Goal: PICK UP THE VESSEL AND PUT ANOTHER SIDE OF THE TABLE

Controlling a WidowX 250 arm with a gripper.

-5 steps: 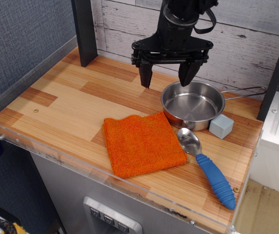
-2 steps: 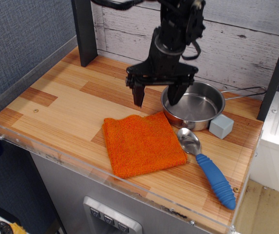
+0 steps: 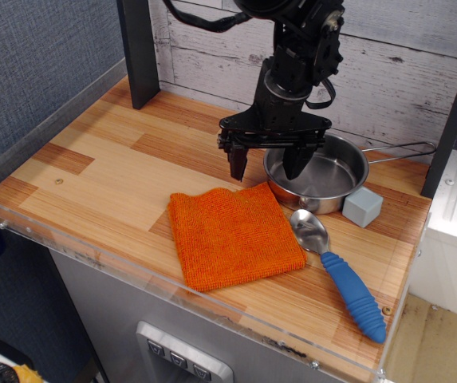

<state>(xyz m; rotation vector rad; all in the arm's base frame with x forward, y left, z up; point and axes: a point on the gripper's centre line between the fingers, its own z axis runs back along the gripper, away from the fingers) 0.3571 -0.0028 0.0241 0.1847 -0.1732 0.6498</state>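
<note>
Vessel sits at the table's back right, just behind the orange cloth, wire handle running off to the right. Gripper hangs spread wide over its left rim: one finger looks inside the bowl, the other outside on the cloth side, so that wall is between them. Count: one pan, one cloth, one blue-handled spoon, one grey block.

You get even, soft overhead light, sharp focus throughout, faint shadows, and mild glare inside the vessel.
</note>
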